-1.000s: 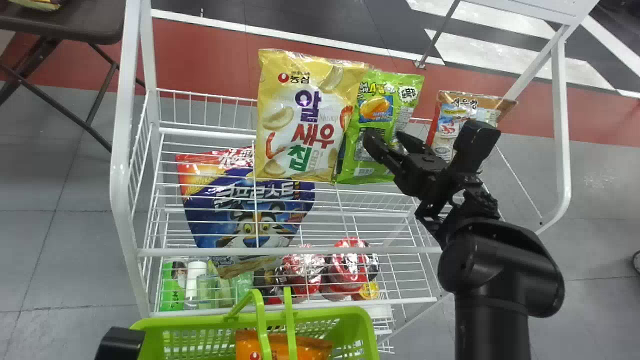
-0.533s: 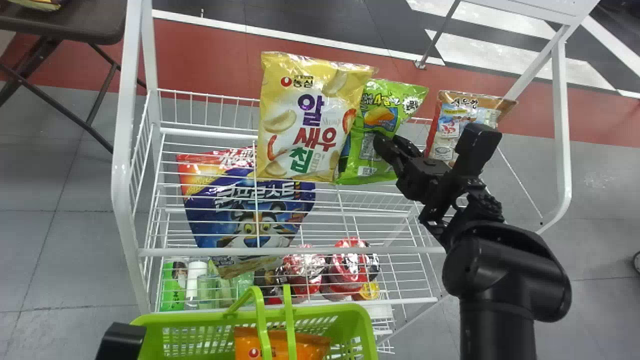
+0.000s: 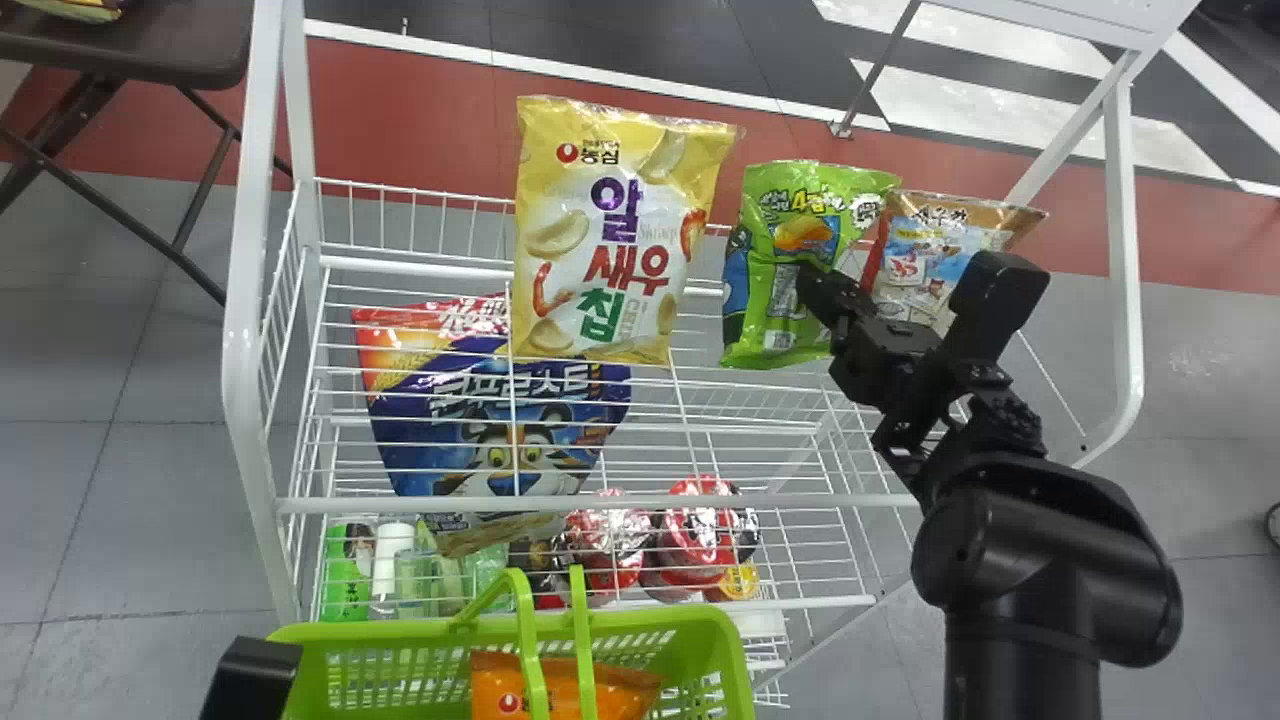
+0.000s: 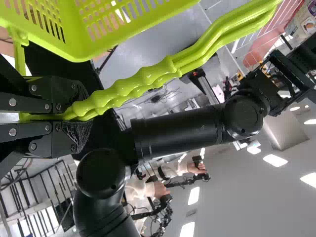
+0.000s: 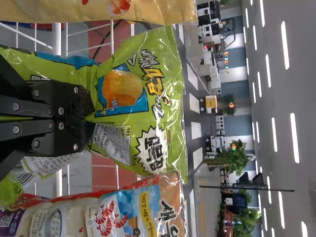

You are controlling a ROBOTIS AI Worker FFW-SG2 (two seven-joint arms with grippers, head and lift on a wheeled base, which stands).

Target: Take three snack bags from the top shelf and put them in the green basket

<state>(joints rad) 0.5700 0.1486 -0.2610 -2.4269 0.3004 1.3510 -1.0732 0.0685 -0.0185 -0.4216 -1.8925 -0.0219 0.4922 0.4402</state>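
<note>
Nearest, clamped by its handles (image 4: 143,79) in the left fingers (image 4: 69,91), the green basket (image 3: 400,632), with orange bag (image 3: 625,690) inside. Farther, pinched in the right fingers (image 5: 69,98) at the top shelf (image 3: 700,500), the green bag (image 3: 790,205). Probably on the second pick; next, lift clear of its neighbours, then lower in.

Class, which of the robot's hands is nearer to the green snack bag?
Right: the right hand pinches the green snack bag; the left hand grips the basket handles.

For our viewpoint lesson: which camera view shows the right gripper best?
The right wrist view: the right gripper is up close, shut on the green bag. The head view shows it from above; the left wrist view, farther off near the edge.
</note>
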